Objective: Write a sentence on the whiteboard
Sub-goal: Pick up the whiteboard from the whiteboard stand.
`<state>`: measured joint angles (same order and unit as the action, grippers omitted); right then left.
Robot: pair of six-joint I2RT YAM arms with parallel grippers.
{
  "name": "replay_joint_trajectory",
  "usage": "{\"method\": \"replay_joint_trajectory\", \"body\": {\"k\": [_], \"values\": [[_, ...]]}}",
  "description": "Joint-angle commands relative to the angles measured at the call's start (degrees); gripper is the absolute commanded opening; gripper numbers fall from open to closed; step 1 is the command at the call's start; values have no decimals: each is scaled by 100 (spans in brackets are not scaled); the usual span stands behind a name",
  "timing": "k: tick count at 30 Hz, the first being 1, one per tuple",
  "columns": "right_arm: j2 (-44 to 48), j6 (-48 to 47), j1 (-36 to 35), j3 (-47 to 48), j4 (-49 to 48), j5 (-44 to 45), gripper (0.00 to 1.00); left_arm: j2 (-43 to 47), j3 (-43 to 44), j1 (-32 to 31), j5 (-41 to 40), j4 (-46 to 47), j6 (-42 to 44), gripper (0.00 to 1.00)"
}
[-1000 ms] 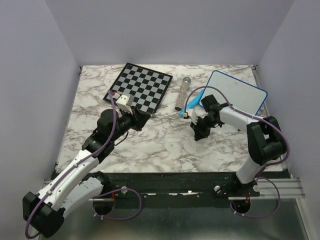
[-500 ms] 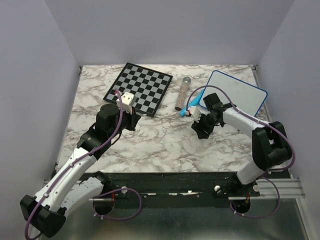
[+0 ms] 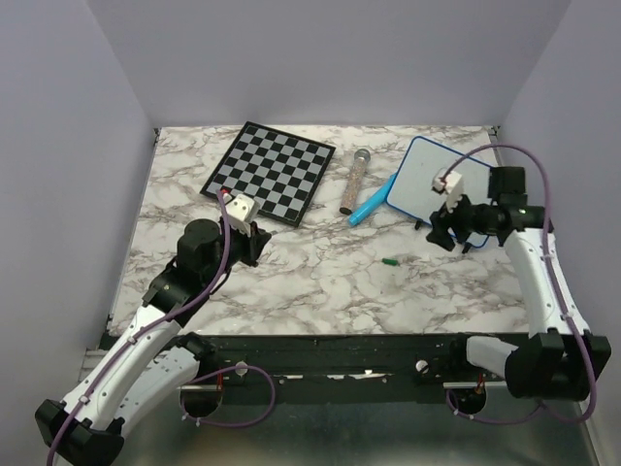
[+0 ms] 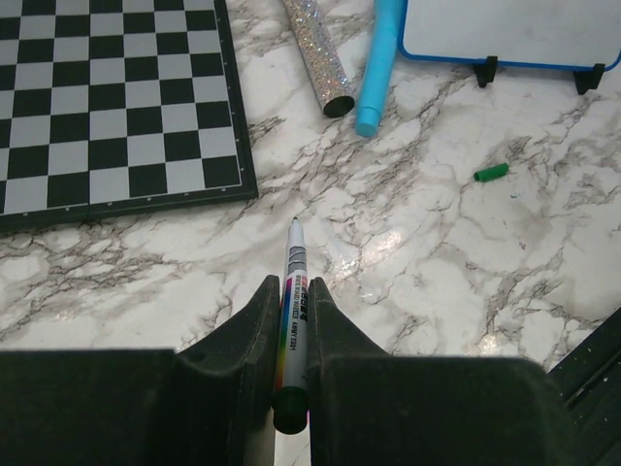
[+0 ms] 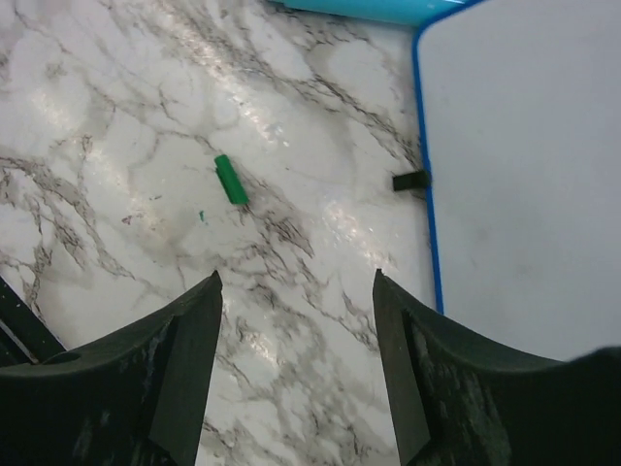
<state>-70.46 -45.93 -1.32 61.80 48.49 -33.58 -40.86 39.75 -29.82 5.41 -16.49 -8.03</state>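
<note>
- Pinching slim white marker (image 4: pixel 296 254) in left gripper (image 4: pixel 293 296), nib bared toward 12 o'clock for writing.
- Spread empty at right gripper (image 5: pixel 296 291), beside blank blue-rimmed white whiteboard (image 5: pixel 524 175) at table's 2 o'clock, probably for steadying.

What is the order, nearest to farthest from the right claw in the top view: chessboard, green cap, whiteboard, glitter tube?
From the right claw:
1. whiteboard, just behind it at the back right.
2. green cap, on the marble to its near left.
3. glitter tube, farther left, towards the back.
4. chessboard, back left.
</note>
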Motion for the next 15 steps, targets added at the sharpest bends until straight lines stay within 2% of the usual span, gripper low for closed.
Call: {"method": "replay_joint_trajectory", "body": {"k": [1,5,9,11,15], "values": [[680,-83,1071,-45,495,-860,74,184,-28,56,487,295,56,0],[788,339,1994,-352,214,-1290,77,192,-11,56,645,296,12,0],[446,611,3091,-266,161,-1887,77,324,-28,56,777,331,-32,0],[314,612,3252,-239,152,-1819,77,430,-54,64,812,339,-58,0],[173,1365,3480,-581,-1004,-934,76,605,-72,73,883,348,-76,0]]}}
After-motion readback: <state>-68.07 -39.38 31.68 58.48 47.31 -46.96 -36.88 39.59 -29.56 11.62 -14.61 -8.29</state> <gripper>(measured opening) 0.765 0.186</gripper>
